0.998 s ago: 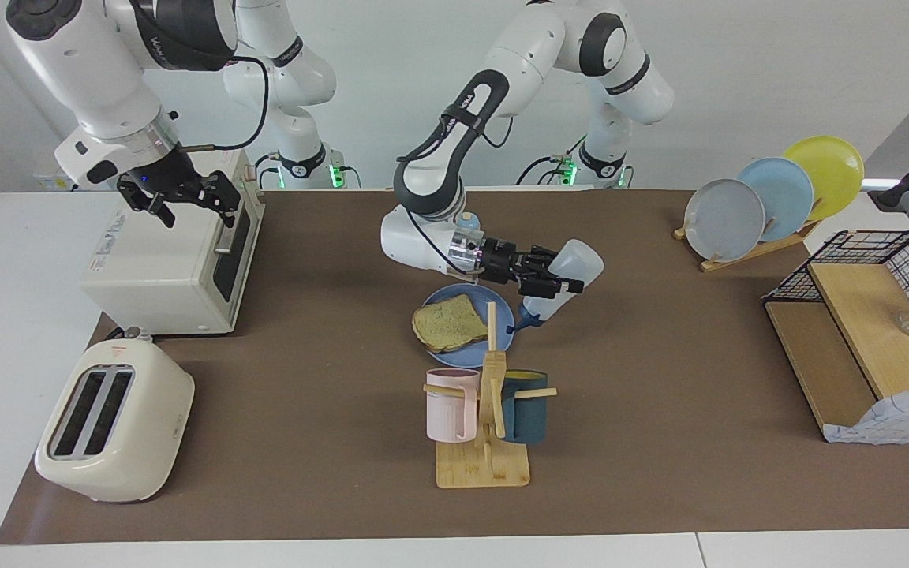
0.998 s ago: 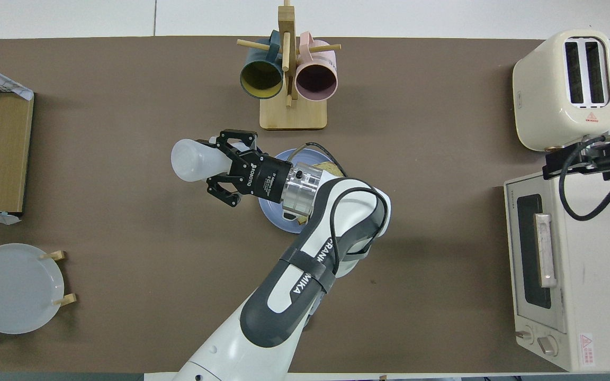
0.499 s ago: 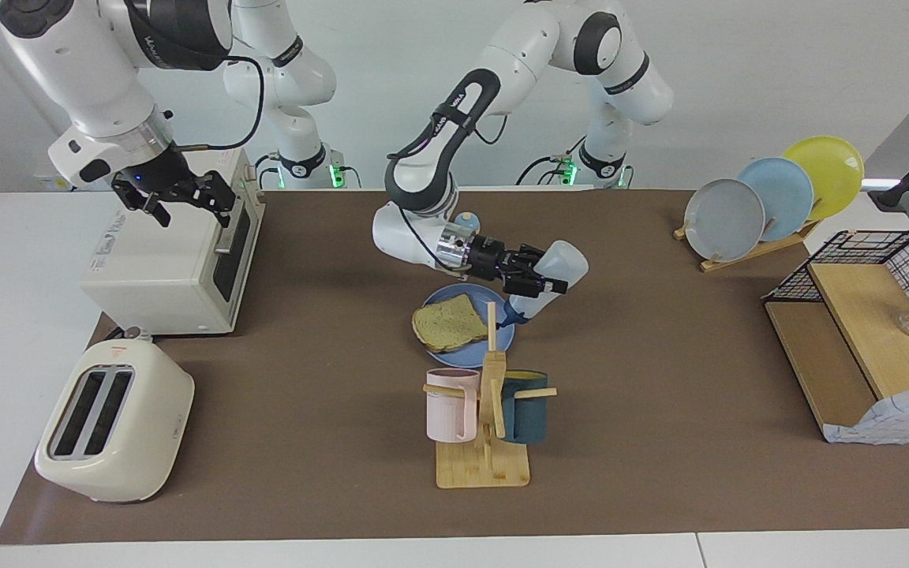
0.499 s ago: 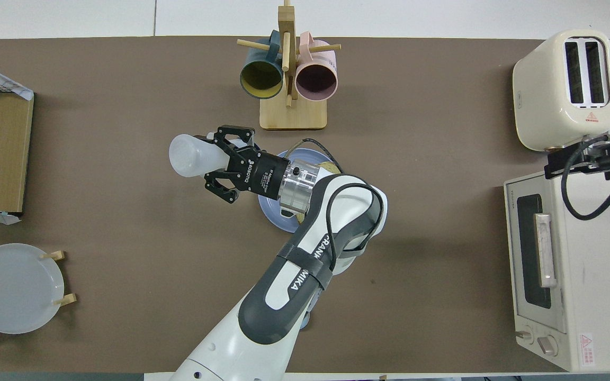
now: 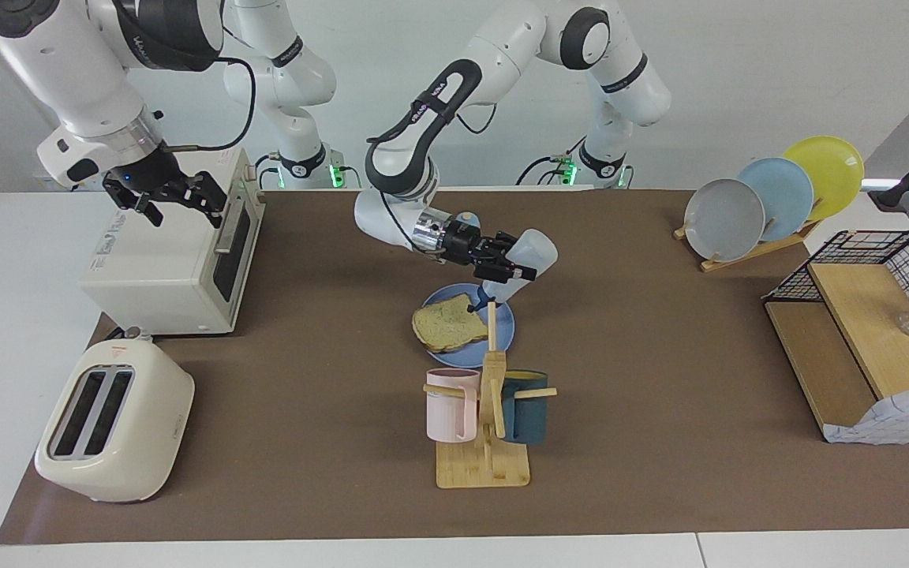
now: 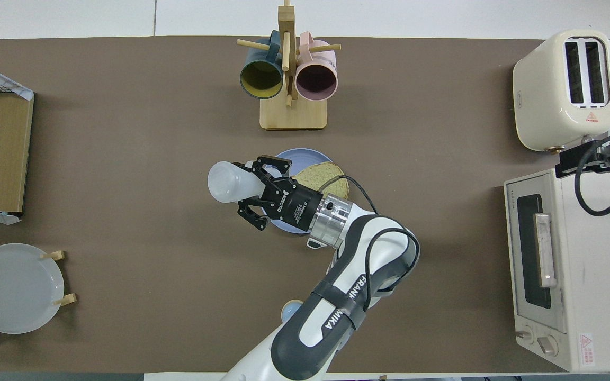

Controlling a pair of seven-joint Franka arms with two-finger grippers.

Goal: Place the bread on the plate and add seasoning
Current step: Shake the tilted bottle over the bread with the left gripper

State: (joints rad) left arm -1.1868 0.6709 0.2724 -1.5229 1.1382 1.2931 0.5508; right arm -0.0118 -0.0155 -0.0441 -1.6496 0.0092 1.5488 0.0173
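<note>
The bread point(image 5: 447, 326) lies flat on the blue plate point(image 5: 470, 357) mid-table, just nearer the robots than the mug tree. It also shows in the overhead view point(image 6: 332, 175) on the plate point(image 6: 295, 157). My left gripper point(image 5: 506, 265) is shut on the seasoning bottle point(image 5: 532, 251) and holds it tilted, with the dark cap point(image 5: 485, 303) pointing down over the plate by the bread's corner. In the overhead view the left gripper point(image 6: 263, 186) grips the bottle point(image 6: 226, 182) around its body. My right gripper point(image 5: 181, 207) is open over the toaster oven and waits.
A wooden mug tree point(image 5: 488, 410) with a pink and a dark teal mug stands beside the plate. A toaster oven point(image 5: 170, 260) and a cream toaster point(image 5: 111, 422) sit at the right arm's end. A plate rack point(image 5: 770, 197), a wire shelf point(image 5: 865, 331) and a small bell point(image 5: 466, 218) are also on the table.
My left gripper has carried the bottle toward the right arm's end, from beside the plate to over it, with the cap now by the bread. The right gripper has drifted slightly over the oven.
</note>
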